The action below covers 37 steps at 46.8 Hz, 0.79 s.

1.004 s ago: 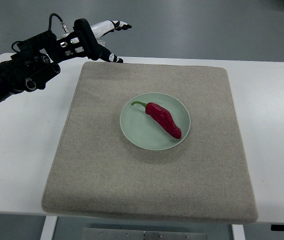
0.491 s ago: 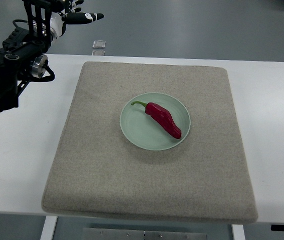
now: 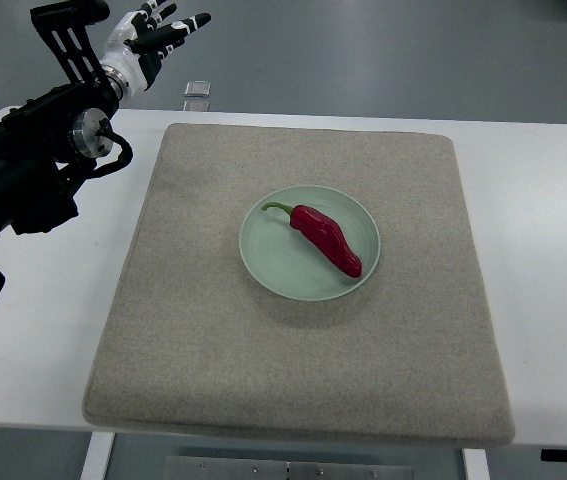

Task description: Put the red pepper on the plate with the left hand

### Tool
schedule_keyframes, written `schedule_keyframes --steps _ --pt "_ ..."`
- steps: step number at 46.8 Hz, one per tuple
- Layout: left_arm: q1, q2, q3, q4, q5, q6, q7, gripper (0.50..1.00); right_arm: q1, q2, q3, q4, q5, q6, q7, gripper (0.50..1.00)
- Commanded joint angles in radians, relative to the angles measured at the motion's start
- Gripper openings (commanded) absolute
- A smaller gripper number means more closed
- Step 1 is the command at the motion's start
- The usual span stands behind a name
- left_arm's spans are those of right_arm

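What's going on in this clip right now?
The red pepper already lies on the pale green plate, which sits on the grey mat on the white table. The left hand is up at the far left corner, away from the plate, fingers spread and holding nothing. The right arm is not in view.

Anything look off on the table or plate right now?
Nothing stands out. The red pepper lies whole inside the plate, which sits flat near the middle of the mat. No spill or damage shows. The left hand is up at the far left corner, fingers spread, holding nothing.
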<state>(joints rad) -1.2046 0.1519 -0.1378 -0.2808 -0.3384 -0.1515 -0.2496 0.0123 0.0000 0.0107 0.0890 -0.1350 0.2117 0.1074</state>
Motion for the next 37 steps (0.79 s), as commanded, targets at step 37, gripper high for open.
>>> schedule_keyframes --steps 37 --pt "0.025 -0.035 -0.017 0.055 -0.059 -0.166 -0.019 0.992 0.0 0.0 0.0 0.0 0.0 0.0 0.0 0.928"
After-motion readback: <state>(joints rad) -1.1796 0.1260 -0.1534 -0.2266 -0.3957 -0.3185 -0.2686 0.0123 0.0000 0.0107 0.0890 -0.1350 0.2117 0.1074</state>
